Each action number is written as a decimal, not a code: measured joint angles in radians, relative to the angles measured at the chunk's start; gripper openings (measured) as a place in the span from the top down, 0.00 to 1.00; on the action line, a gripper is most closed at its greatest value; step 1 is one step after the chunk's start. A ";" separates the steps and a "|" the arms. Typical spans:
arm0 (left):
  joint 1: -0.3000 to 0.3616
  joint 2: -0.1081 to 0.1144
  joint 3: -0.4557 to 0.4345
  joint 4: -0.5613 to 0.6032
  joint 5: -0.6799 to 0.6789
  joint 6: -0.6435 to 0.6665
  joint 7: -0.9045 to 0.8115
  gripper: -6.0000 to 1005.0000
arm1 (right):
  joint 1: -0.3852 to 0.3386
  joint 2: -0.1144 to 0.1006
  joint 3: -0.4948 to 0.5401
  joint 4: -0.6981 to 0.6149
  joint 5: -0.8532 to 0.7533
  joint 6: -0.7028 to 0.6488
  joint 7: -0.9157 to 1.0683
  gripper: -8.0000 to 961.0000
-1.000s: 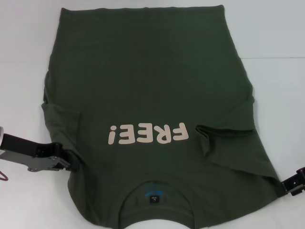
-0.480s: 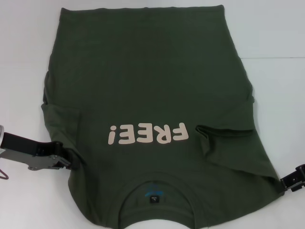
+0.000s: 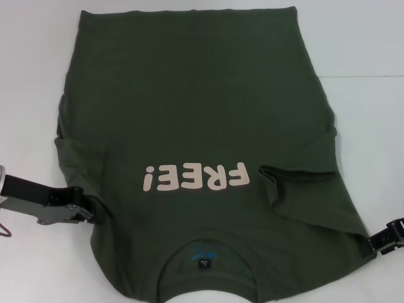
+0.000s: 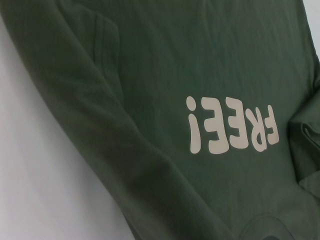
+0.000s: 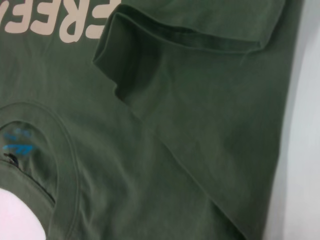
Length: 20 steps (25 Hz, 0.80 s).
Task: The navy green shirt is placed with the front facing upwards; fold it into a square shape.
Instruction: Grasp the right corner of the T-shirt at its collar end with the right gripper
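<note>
The navy green shirt (image 3: 189,113) lies flat, front up, on the white table (image 3: 369,126). Its "FREE!" print (image 3: 196,177) reads upside down. The collar (image 3: 205,249) with its small tag (image 3: 203,264) is at the near edge. Both sleeves are folded inward, the left sleeve (image 3: 79,164) and the right sleeve (image 3: 297,173). My left gripper (image 3: 91,213) is at the shirt's left edge by the shoulder. My right gripper (image 3: 372,243) is at the shirt's right shoulder corner. The left wrist view shows the print (image 4: 232,130). The right wrist view shows the folded sleeve (image 5: 200,30) and the collar (image 5: 65,150).
White table surface shows on both sides of the shirt (image 3: 31,95). A thin reddish loop (image 3: 5,231) lies at the left edge of the head view, below the left arm.
My left gripper has not moved, and my right gripper has shifted slightly down and to the right. The shirt has not visibly moved.
</note>
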 joint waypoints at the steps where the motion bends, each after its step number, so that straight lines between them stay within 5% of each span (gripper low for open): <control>1: 0.000 0.000 0.000 0.000 -0.001 0.000 0.000 0.94 | 0.001 0.001 0.000 0.000 -0.001 0.000 -0.001 0.41; 20: 0.001 0.000 0.000 0.000 -0.009 0.002 0.006 0.94 | 0.010 0.006 -0.064 0.011 0.000 0.036 -0.002 0.41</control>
